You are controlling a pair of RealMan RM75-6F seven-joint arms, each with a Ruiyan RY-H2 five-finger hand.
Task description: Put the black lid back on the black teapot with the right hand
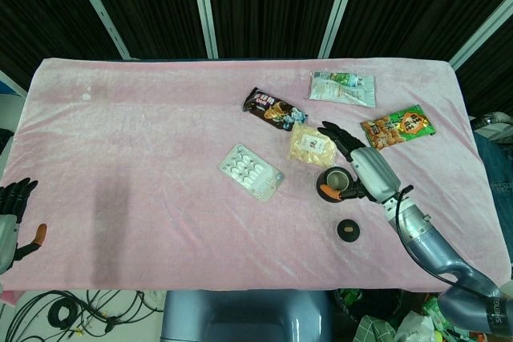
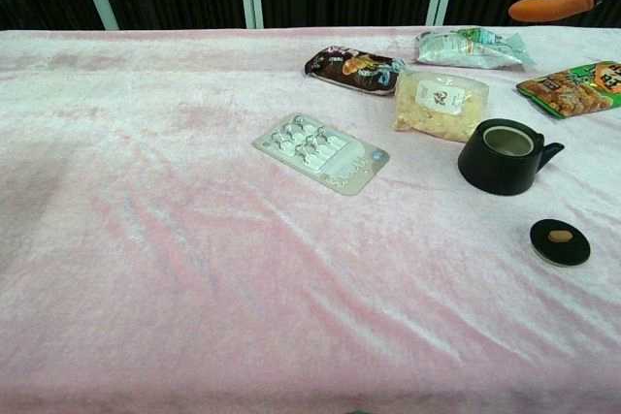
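The black teapot (image 1: pixel 336 179) (image 2: pixel 505 155) stands open-topped on the pink cloth, right of centre, its spout pointing right in the chest view. Its black lid (image 1: pixel 348 231) (image 2: pixel 560 241), with a small tan knob, lies flat on the cloth just nearer the front edge, apart from the pot. My right hand (image 1: pixel 365 167) hovers over the pot's right side with fingers spread and holds nothing. In the chest view only its orange fingertip (image 2: pixel 551 6) shows, high at the top right. My left hand (image 1: pixel 10 218) hangs empty off the table's front left corner.
A white blister pack (image 1: pixel 251 171) (image 2: pixel 320 152) lies at mid-table. Behind the teapot lie a pale snack bag (image 1: pixel 313 146), a dark chocolate wrapper (image 1: pixel 274 109), a green-white pouch (image 1: pixel 342 87) and an orange-green packet (image 1: pixel 398 127). The pink cloth (image 1: pixel 144 142) covers the table.
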